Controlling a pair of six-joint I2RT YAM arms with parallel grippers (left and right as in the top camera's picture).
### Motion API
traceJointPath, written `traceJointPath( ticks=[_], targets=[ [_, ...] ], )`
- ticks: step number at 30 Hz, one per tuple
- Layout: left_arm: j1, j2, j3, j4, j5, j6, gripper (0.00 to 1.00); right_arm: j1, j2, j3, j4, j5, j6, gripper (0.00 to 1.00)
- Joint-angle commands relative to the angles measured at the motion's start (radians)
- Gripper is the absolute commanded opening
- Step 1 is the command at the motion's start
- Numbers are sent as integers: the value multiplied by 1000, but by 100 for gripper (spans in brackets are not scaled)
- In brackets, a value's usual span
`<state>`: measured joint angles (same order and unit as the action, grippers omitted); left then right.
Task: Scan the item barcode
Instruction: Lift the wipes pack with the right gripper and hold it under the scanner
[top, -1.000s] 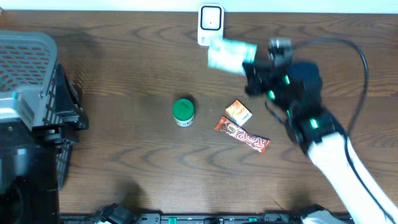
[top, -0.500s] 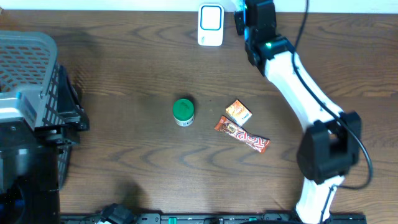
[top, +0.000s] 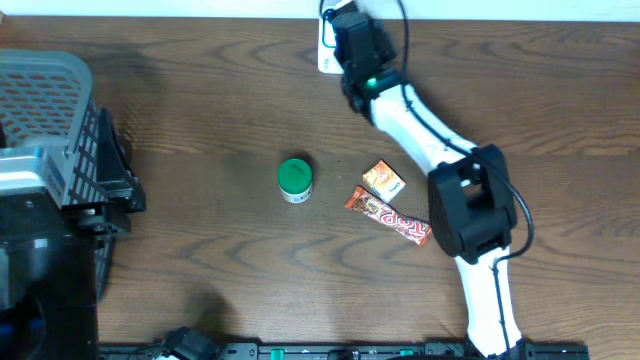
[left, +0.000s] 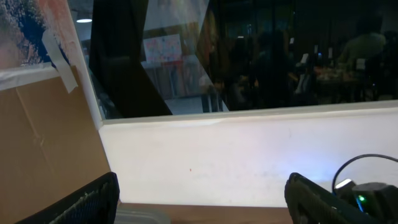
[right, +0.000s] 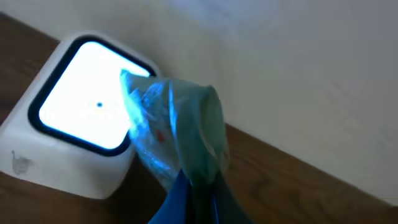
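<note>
Mock shop checkout on a lab bench: white barcode scanner (right: 78, 109), grey shopping basket (top: 42, 88), snack bar (top: 391, 217) on wood-grain table (top: 200, 255). Behind: cardboard panel (left: 43, 146), glass (left: 280, 56) onto a dim office-like room.

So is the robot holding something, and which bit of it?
The right end effector pinches a crinkly pale green packet by its lower end, in front of the white scanner. The left end effector holds nothing.

White right arm (top: 425, 135), black joints, green light, black cable.
</note>
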<state>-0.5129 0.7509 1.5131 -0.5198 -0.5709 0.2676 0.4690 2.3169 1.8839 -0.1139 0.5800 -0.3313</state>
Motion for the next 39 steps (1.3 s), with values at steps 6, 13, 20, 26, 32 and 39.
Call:
traceJointPath(
  ticks=[6, 13, 20, 26, 32, 39],
  targets=[
    [4, 6, -4, 1, 6, 16, 85, 41, 40, 26, -11, 45, -172, 1],
    [4, 6, -4, 1, 6, 16, 86, 67, 46, 25, -150, -144, -200, 1],
    [4, 6, -4, 1, 6, 16, 86, 82, 87, 25, -165, -136, -197, 1],
    [4, 6, -4, 2, 5, 16, 85, 82, 73, 36, -175, -64, -169, 1],
    [4, 6, -4, 6, 6, 16, 85, 74, -35, 59, -206, 78, -163, 1],
    [4, 6, -4, 19, 5, 16, 86, -46, -251, 59, -540, 93, 24, 1]
  ],
)
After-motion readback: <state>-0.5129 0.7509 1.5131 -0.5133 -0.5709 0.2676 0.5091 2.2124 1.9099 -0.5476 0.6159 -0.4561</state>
